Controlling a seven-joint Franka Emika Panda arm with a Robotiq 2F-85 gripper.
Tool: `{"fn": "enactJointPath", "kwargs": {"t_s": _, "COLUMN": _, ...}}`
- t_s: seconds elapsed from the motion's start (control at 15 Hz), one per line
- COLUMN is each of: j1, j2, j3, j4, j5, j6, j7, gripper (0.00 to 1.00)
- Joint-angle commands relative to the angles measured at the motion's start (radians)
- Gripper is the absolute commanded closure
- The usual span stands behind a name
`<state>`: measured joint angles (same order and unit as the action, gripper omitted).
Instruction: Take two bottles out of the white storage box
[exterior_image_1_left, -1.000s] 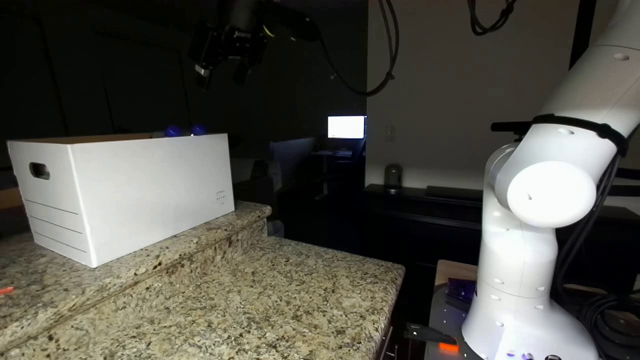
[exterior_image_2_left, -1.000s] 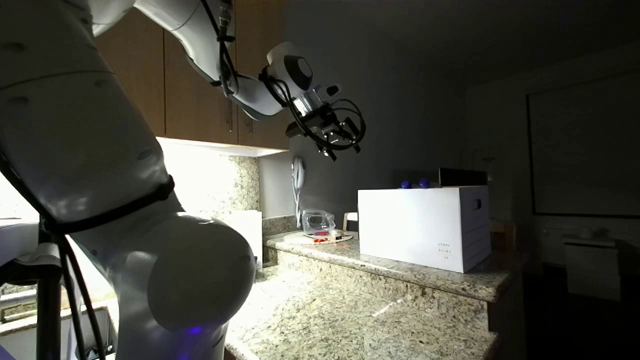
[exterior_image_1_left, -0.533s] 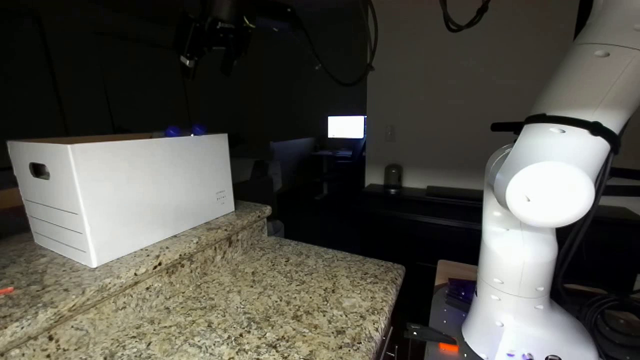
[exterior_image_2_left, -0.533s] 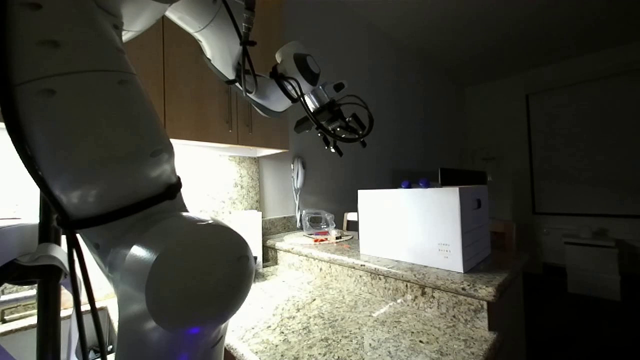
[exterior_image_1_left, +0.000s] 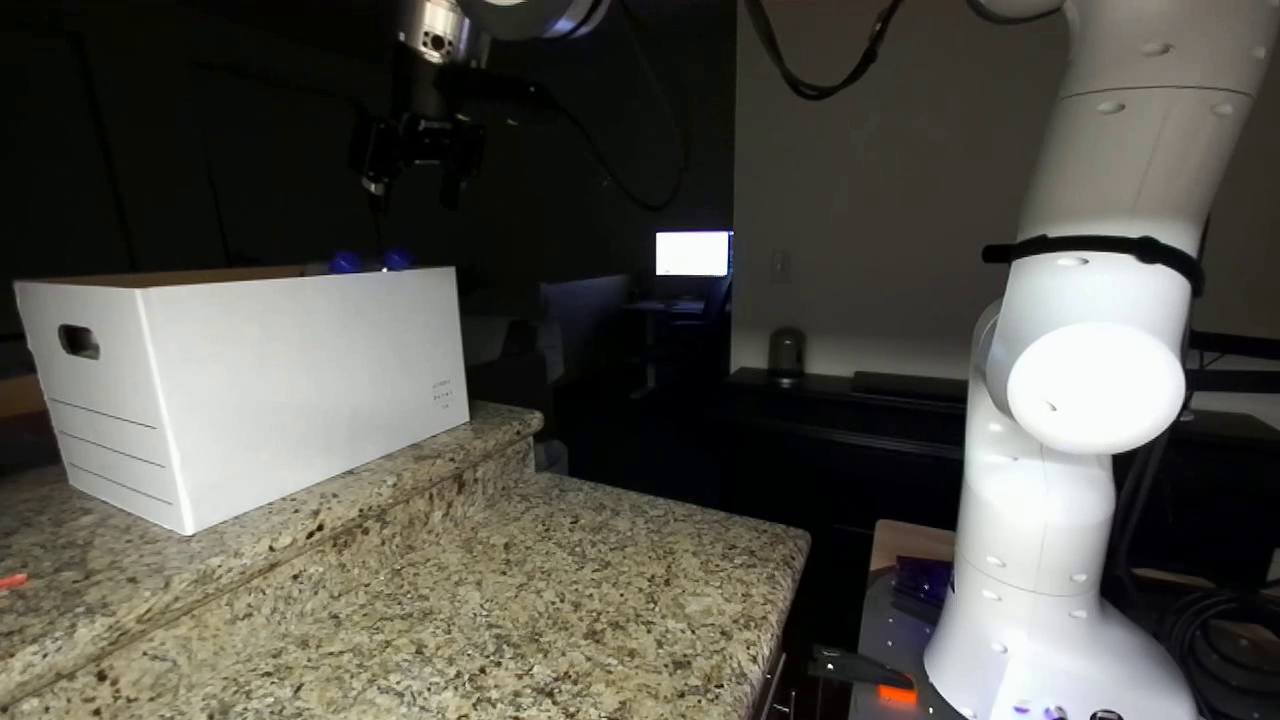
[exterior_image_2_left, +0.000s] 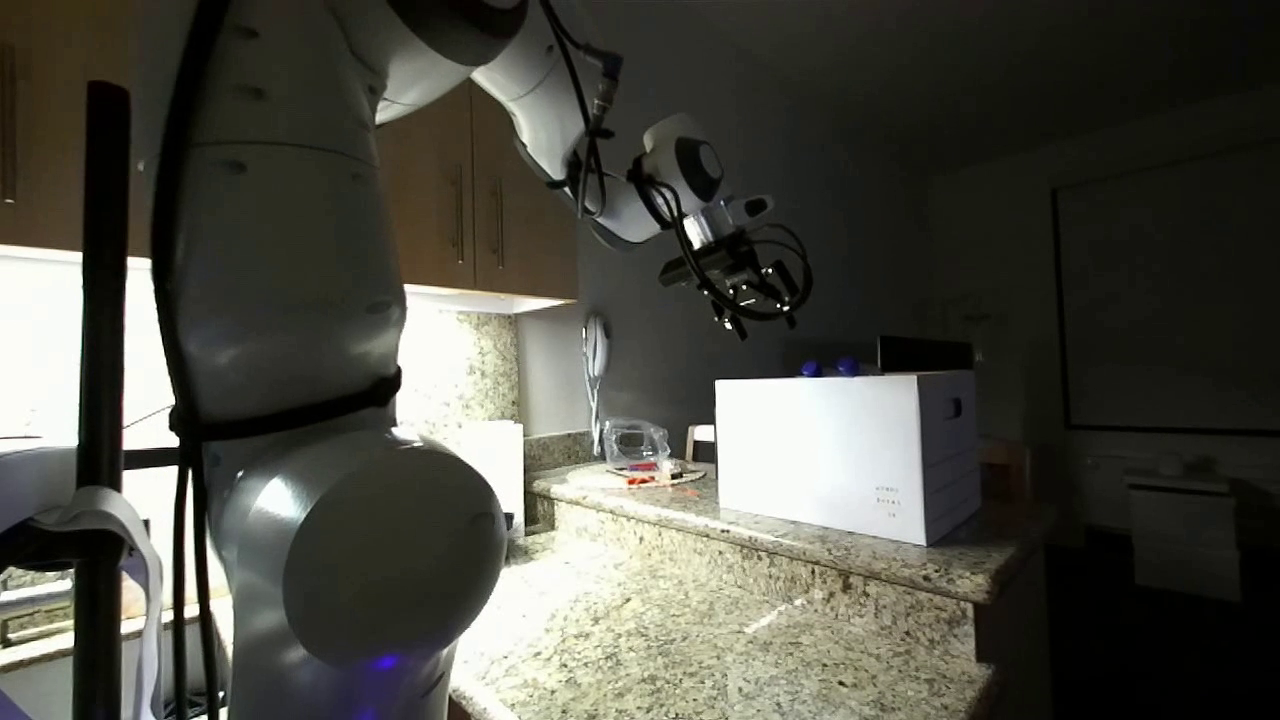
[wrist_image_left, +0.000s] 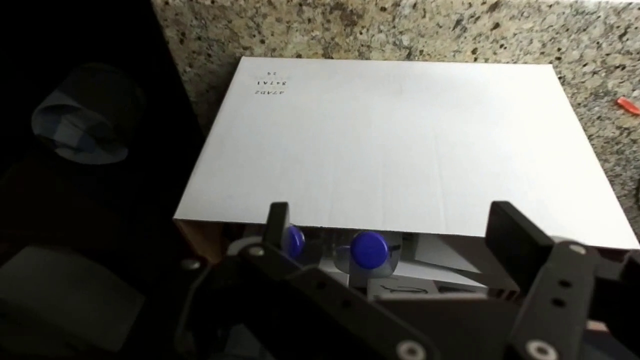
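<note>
While spread apart at two fingers (wrist_image_left: 517, 245) of one pincer (exterior_image_2_left: 767, 327), has two blue-capped clear bottles (wrist_image_left: 369, 250) below, inside one white storage box (exterior_image_1_left: 300, 390).

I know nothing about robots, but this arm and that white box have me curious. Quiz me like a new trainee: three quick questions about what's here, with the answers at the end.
1. Short answer: in the wrist view, is the gripper open or shut?
2. Multiple choice: what colour are the two bottle caps? A) red B) blue C) yellow
3. True or false: the white storage box stands on the raised ledge of the stone counter.

Key:
1. Open; its two fingers stand well apart, with nothing gripped.
2. B.
3. True; both exterior views show it there.
</note>
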<state>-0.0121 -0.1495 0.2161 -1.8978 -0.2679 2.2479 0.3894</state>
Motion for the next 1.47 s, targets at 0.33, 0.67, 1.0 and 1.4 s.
{"fn": "enactJointPath", "kwargs": {"t_s": 0.33, "j1": 0.034, "j2": 0.048, "j3": -0.029, "j4": 0.024, "j5": -0.020, "j6": 0.017, "j7": 0.022, "gripper": 0.00}}
{"fn": "enactJointPath", "kwargs": {"t_s": 0.67, "j1": 0.040, "j2": 0.142, "j3": -0.065, "j4": 0.056, "j5": -0.033, "j6": 0.069, "j7": 0.012, "gripper": 0.00}}
{"fn": "enactJointPath", "kwargs": {"t_s": 1.0, "j1": 0.069, "j2": 0.193, "j3": -0.095, "j4": 0.115, "j5": -0.025, "j6": 0.171, "j7": 0.006, "gripper": 0.00}}
{"fn": "enactJointPath", "kwargs": {"t_s": 1.4, "j1": 0.102, "j2": 0.223, "j3": -0.110, "j4": 0.174, "j5": -0.036, "j6": 0.201, "j7": 0.013, "gripper": 0.00}}
